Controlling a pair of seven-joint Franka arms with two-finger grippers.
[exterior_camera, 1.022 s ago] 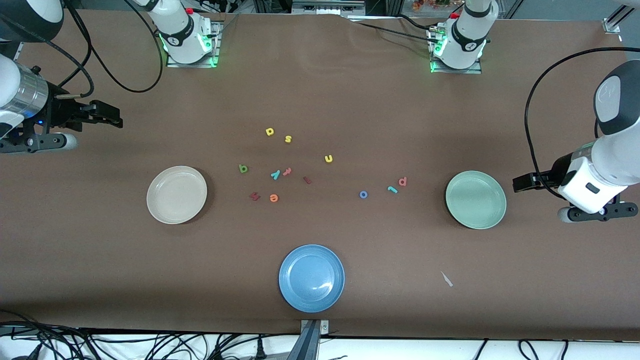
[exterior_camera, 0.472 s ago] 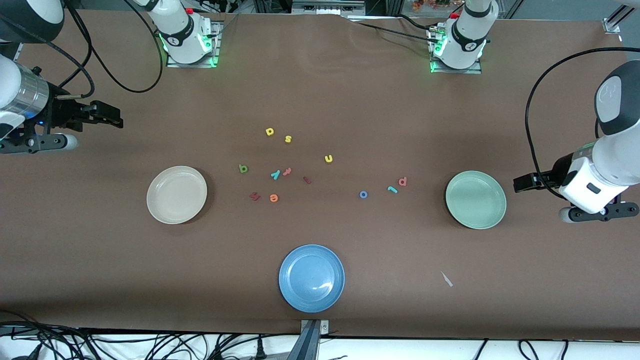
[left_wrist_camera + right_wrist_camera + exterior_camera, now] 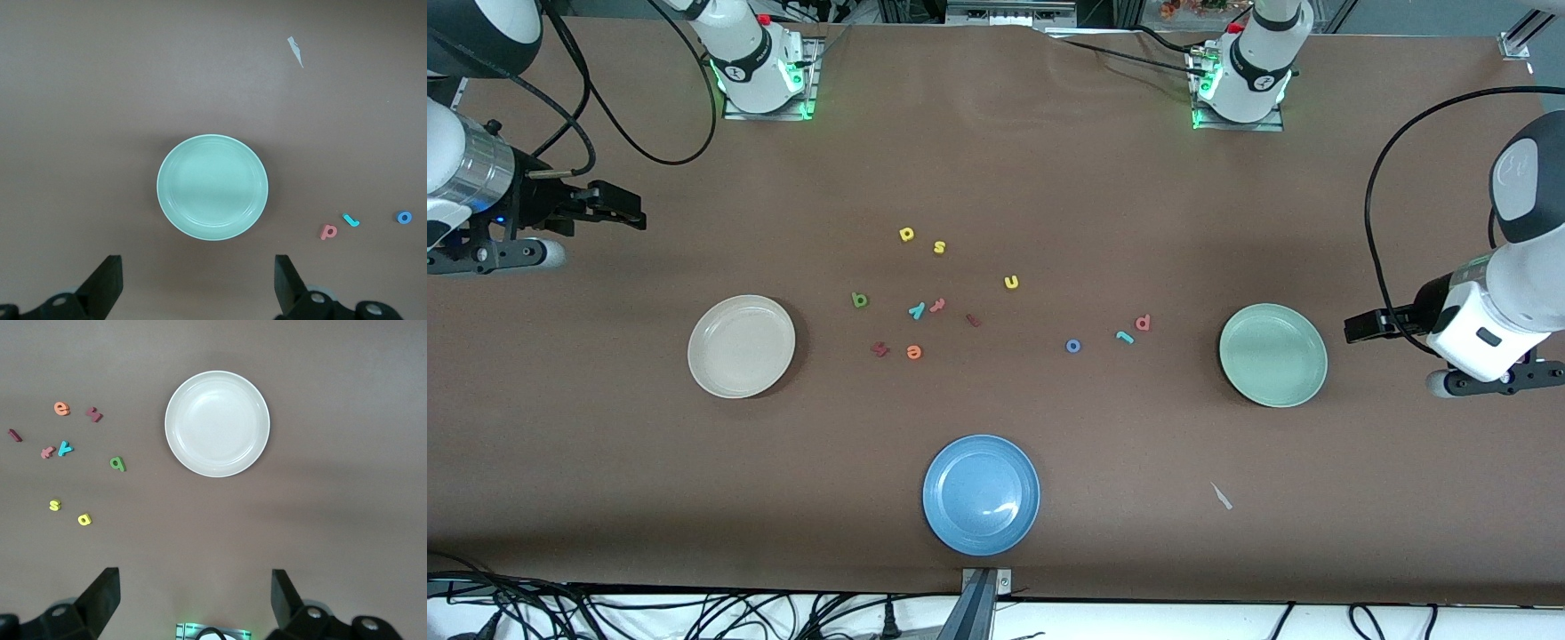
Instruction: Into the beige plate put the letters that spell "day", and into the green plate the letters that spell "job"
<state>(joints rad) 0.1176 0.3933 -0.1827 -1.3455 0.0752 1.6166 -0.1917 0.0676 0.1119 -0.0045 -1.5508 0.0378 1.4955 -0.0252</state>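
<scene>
Nothing has been sorted yet: both target plates are bare, and all 6 wanted letters lie loose on the surface (image 3: 1049, 178) between them.

The beige plate (image 3: 741, 346) sits toward the right arm's end, and the "day" letters cluster on its inner side. The dark green round-bowled letter (image 3: 859, 300) is the closest to it, the teal "y" (image 3: 916, 309) lies just past that, and the yellow round-bowled letter (image 3: 906, 234) is farther from the front camera, beside the yellow "s" (image 3: 939, 247). The right gripper (image 3: 609, 206) hangs over the end of the surface, outside the beige plate, with its jaws spread wide and holding nothing. In the right wrist view the letters lie to the left of the plate (image 3: 217, 423), so the arm would not have to reach across it.

The green plate (image 3: 1272, 355) sits toward the left arm's end. The 3 "job" letters form a short row beside it: the salmon-pink letter (image 3: 1143, 322) closest, the teal "j" (image 3: 1124, 336) touching or nearly touching it, and the blue "o" (image 3: 1073, 346) a little apart. The left gripper (image 3: 1360, 325) hovers just outside the green plate, jaws released and empty.

Each arm is clearly the nearer one to its own word. The "j" has a long axis that runs slantwise, so the jaws would probably need to close across its stem. The dark red letters, the orange "e" (image 3: 912, 352), the yellow "u" (image 3: 1011, 282) and the blue plate (image 3: 981, 494) play no part.
</scene>
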